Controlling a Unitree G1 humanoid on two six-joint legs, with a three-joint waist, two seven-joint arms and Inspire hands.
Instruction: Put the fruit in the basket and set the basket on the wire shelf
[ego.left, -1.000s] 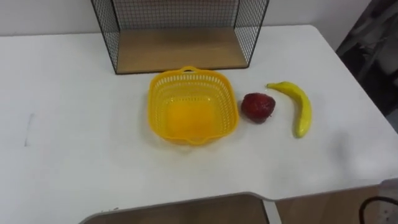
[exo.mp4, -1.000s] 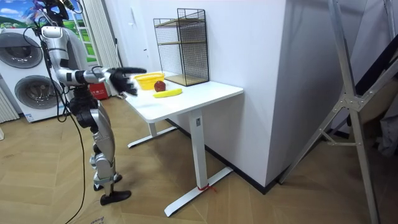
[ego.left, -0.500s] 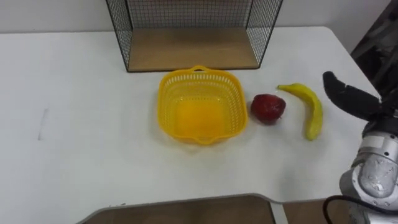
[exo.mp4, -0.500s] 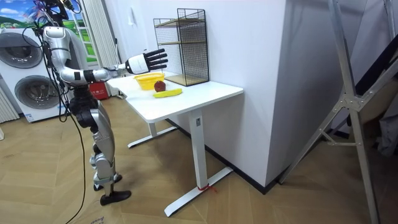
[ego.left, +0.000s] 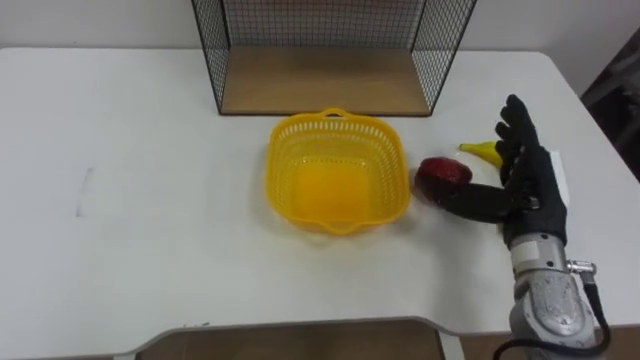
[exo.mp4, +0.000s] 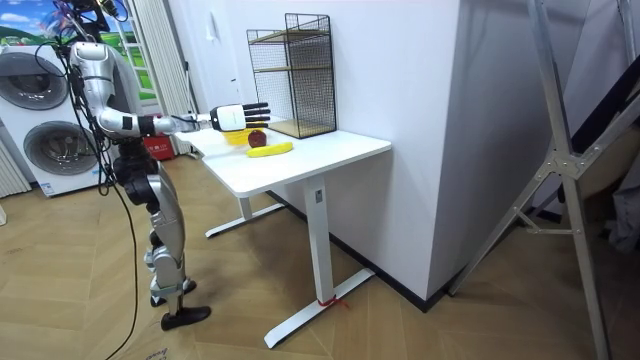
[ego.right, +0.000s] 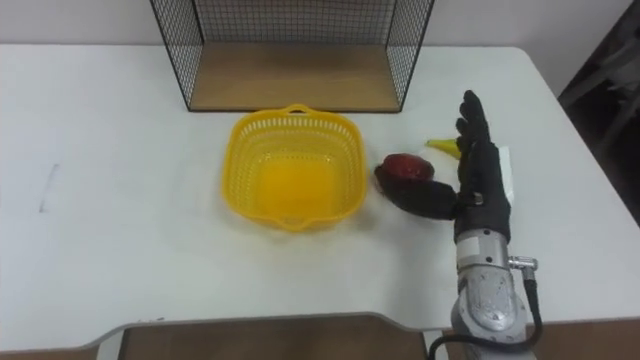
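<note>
A yellow plastic basket stands empty on the white table, just in front of the black wire shelf with its wooden floor. Right of the basket lies a dark red fruit. My right hand is open over the banana, covering all but its far tip. The straight fingers point away from me, and the thumb reaches left along the near side of the red fruit. In the room view I stand at the table's long front side with the right hand stretched out over the fruit.
The table's right edge runs close beside my right hand, and its front edge is near me. A faint mark shows on the table's left part. Washing machines stand behind me in the room view.
My right hand has come in from the right and dropped over the banana, with its thumb now by the red fruit. The eye view has shifted a little; the fruit and basket lie as before.
</note>
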